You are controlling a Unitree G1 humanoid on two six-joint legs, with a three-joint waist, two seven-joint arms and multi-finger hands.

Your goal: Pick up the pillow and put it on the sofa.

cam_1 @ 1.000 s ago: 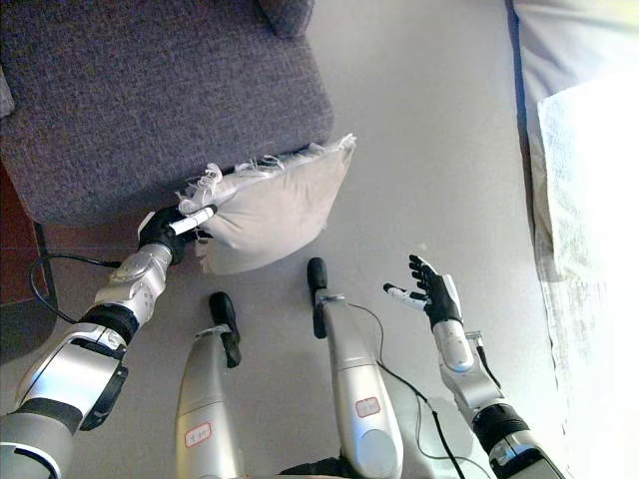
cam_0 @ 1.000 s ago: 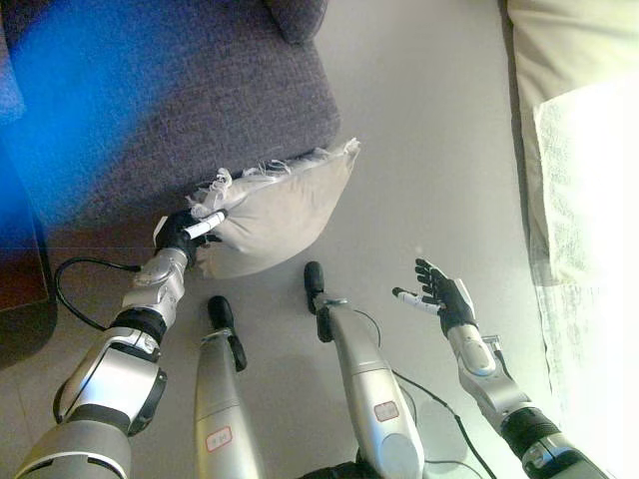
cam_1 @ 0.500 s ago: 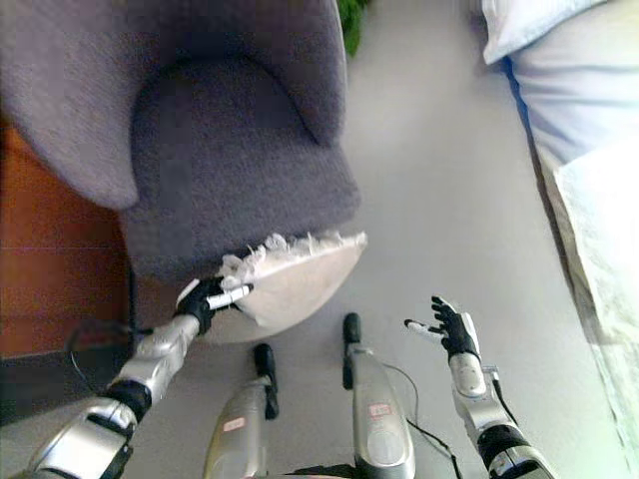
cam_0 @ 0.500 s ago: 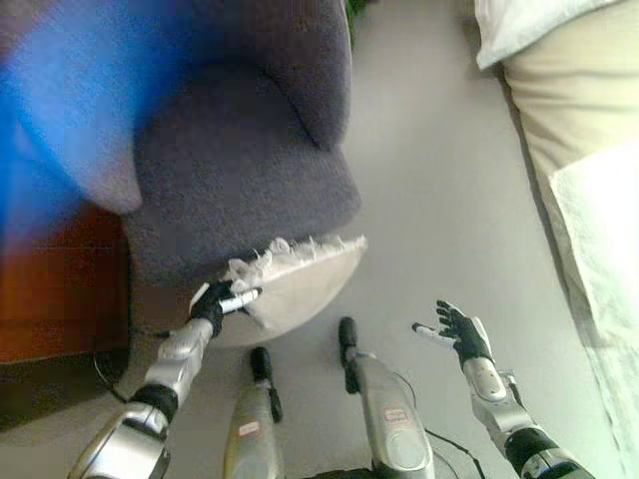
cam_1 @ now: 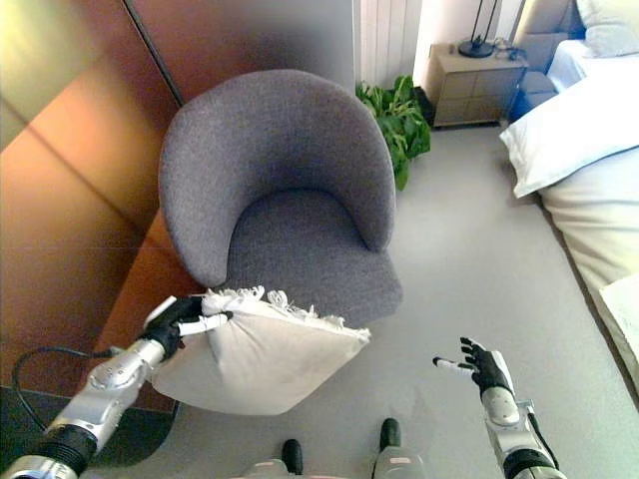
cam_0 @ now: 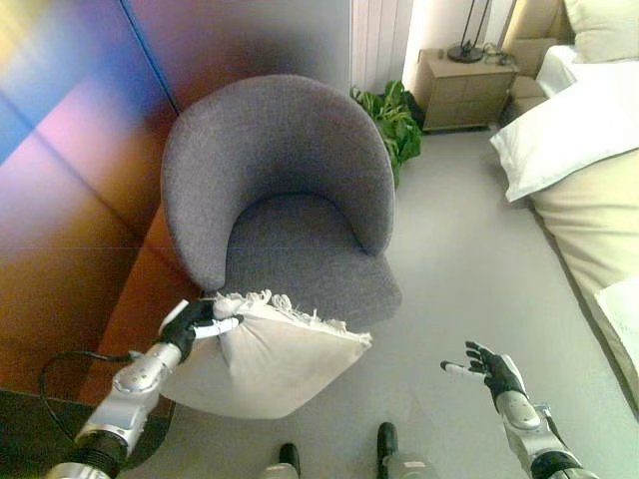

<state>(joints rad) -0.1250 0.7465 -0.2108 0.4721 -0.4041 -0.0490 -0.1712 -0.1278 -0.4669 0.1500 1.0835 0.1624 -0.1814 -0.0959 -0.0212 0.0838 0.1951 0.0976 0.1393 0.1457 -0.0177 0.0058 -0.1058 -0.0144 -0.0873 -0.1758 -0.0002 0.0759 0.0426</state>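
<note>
A beige pillow [cam_0: 265, 359] with a fringed top edge hangs in the air just in front of a grey round-backed armchair [cam_0: 285, 200], the sofa of the task. My left hand [cam_0: 190, 324] is shut on the pillow's upper left corner. The pillow's top edge is level with the front of the seat [cam_0: 300, 254]. My right hand [cam_0: 489, 367] is open and empty, held above the grey floor at the lower right, well apart from the pillow. The same scene shows in the right eye view, with the pillow [cam_1: 260, 354] and the left hand [cam_1: 180, 321].
A wood-panelled wall [cam_0: 70, 220] stands to the left of the chair. A bed with white pillows [cam_0: 569, 130] lies at the right. A green plant [cam_0: 394, 115] and a bedside table [cam_0: 464, 90] with a lamp stand behind the chair.
The camera has tilted up, so the whole armchair and the room behind now show. My left hand still holds the pillow, now lifted to the front of the seat. My right hand stays open.
</note>
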